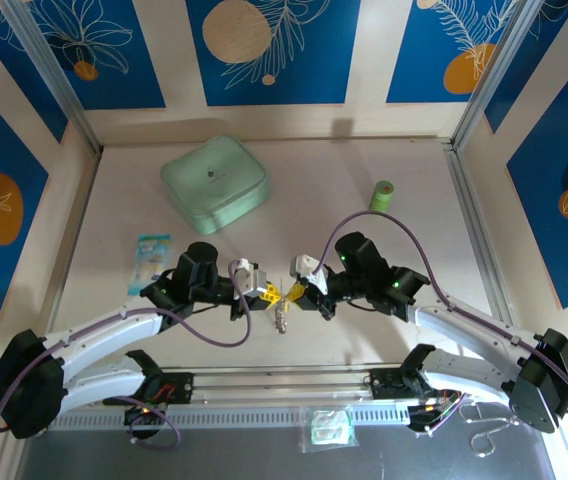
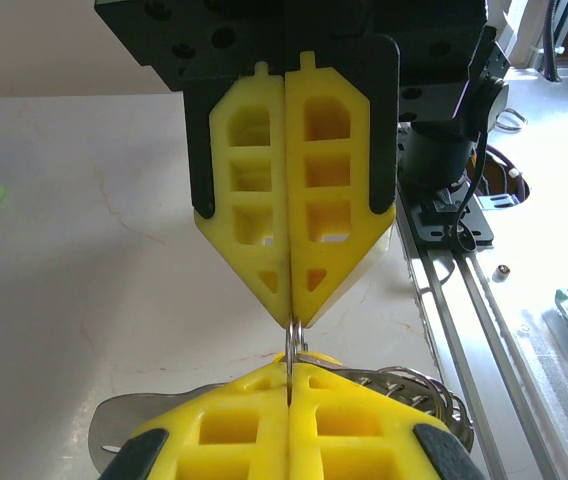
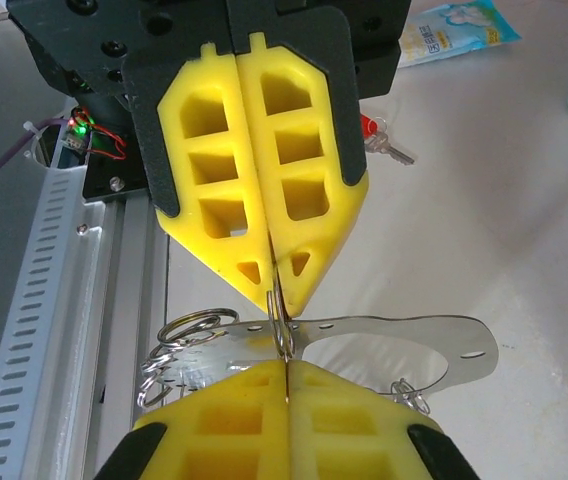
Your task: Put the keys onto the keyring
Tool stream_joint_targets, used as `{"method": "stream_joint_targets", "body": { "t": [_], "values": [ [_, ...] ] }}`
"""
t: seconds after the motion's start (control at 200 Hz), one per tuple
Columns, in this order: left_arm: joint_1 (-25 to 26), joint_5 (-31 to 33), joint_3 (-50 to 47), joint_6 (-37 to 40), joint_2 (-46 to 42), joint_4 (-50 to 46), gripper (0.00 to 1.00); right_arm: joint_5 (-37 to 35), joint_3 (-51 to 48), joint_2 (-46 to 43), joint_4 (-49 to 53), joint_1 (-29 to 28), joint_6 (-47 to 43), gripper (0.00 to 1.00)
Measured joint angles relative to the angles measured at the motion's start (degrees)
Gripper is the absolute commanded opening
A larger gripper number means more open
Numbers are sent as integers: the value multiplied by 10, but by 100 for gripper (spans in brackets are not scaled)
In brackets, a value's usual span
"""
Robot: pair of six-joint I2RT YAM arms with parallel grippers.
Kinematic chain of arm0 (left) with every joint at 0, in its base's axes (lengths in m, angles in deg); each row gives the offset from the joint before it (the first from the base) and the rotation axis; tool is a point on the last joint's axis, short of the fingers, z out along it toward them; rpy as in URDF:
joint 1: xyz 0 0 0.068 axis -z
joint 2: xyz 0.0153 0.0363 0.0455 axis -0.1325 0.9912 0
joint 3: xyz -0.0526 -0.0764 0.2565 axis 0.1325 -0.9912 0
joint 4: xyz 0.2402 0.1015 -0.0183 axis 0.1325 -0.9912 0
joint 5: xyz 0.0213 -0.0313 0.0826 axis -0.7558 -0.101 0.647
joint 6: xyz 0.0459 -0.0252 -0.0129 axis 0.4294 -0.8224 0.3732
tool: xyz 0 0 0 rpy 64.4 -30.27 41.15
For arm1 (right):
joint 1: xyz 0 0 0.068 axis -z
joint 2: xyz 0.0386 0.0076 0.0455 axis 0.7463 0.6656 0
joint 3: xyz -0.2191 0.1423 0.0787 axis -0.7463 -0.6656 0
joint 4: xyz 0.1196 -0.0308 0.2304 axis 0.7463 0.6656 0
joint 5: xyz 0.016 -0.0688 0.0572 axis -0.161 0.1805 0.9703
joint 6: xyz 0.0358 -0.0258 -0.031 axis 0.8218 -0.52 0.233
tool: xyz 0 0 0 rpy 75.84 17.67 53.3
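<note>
**Two grippers pinch one keyring between them, nose to nose**

Above the middle of the pale table [image 1: 364, 250], two robot arms meet tip to tip. The left gripper [image 3: 272, 285] and the right gripper [image 2: 291, 305] each have their yellow fingers pressed flat together. No gap shows in either pair, and both clamp the same thin wire loop [image 3: 278, 318] from opposite sides.

That loop belongs to the keyring [image 3: 464, 345], which is lifted off the surface. Its flat silvery plate with an oval opening sticks out to one side, and its coiled chain [image 3: 186, 335] droops on the other.

The double grip looks deliberate. One arm probably steadies the loop while the other works it open, since a loose ring would swing away (this is a judgement, not something seen).

A red-headed key [image 3: 371, 130] lies on the surface beyond the left gripper, toward a printed packet [image 3: 454, 30] on the left side. It is not on the ring, so threading seems not yet begun.

Further back are a mint box [image 1: 214, 183] and a green roll [image 1: 384, 195] near the right edge.
</note>
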Motion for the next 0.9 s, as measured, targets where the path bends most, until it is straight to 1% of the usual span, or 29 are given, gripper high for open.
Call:
{"method": "stream_joint_targets", "body": {
  "t": [0.035, 0.305, 0.575, 0.635, 0.715, 0.9],
  "values": [
    [0, 0, 0, 0, 0, 1, 0, 1, 0, 0, 0, 0, 0, 0],
    [0, 0, -2, -1, -1, 4, 0, 3, 0, 1, 0, 1, 0, 0],
    [0, -1, -9, -5, -1, 16, 0, 6, -1, 23, -6, 0, 5, 0],
    [0, -1, -9, -5, -1, 18, 0, 6, -4, 22, -11, 0, 7, 10],
    [0, -2, -9, -5, -1, 19, 0, 4, -10, 17, -16, 0, 12, 17],
    [0, -10, -10, -6, -1, 28, 0, 3, -23, -11, -31, 0, 11, 18]
  ]
}}
